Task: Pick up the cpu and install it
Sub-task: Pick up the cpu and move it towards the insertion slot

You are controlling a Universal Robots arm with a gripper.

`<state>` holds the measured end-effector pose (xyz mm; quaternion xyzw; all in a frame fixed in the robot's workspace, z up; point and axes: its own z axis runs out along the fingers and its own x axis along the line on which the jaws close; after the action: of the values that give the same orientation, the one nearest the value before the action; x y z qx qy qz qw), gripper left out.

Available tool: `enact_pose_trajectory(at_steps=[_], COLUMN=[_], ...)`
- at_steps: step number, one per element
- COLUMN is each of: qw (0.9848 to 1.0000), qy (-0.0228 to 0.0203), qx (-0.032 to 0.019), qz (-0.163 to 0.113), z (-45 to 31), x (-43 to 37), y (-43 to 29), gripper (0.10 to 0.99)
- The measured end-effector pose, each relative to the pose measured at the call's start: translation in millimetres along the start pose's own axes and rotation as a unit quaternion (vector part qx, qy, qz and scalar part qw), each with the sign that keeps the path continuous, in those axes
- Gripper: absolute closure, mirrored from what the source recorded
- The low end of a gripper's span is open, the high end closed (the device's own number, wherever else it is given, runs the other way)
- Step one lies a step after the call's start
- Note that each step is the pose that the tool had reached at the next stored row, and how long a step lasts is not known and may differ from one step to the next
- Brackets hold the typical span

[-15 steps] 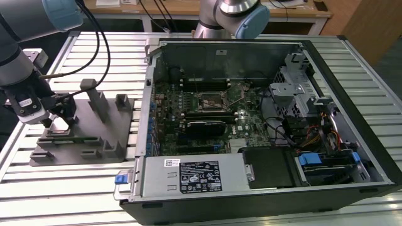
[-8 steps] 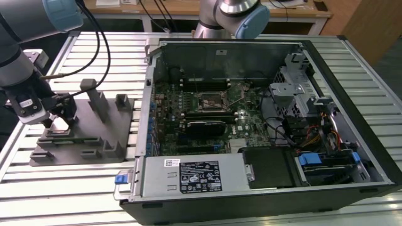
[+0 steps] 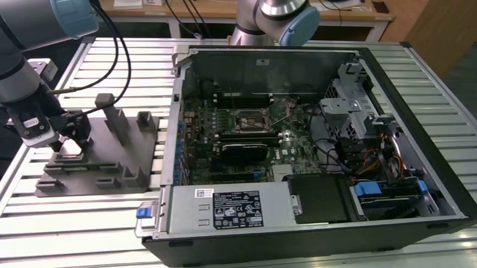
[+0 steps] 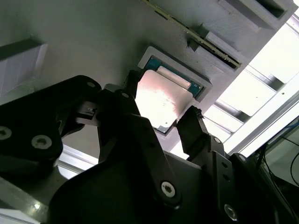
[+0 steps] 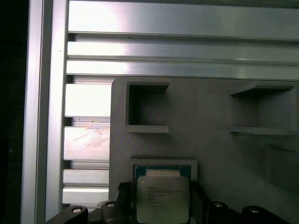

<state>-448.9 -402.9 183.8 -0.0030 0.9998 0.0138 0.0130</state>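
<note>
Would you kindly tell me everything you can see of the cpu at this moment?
The cpu is a small flat square chip with a pale silvery metal top bearing print and a green rim showing at one edge. It lies flat in a shallow square recess of the grey fixture. The open gripper straddles it, dark fingers close by two opposite sides; contact cannot be told.

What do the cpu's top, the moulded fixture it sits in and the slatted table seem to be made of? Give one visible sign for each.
The cpu: metal top, pale silver, satin; it throws back a bright glare. The fixture: probably plastic, matt grey, uniform with no shine. The table: likely aluminium profiles, brushed silver with long highlights along the slats.
</note>
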Motion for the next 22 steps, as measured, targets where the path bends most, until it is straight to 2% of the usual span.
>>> enact_pose_trajectory(at_steps=[2,3,10,22], qw=[1.0000,1.0000,1.0000,1.0000], qy=[0.0001,0.0001,-0.0002,0.0000], qx=[0.0001,0.0000,-0.0001,0.0000], qz=[0.000,0.000,0.000,0.000], z=[-0.1,0.0,-0.8,-20.4], x=[0.0,0.0,-0.1,-0.5], y=[0.0,0.0,0.0,0.6], gripper=[0.486,0.545,0.545,0.545])
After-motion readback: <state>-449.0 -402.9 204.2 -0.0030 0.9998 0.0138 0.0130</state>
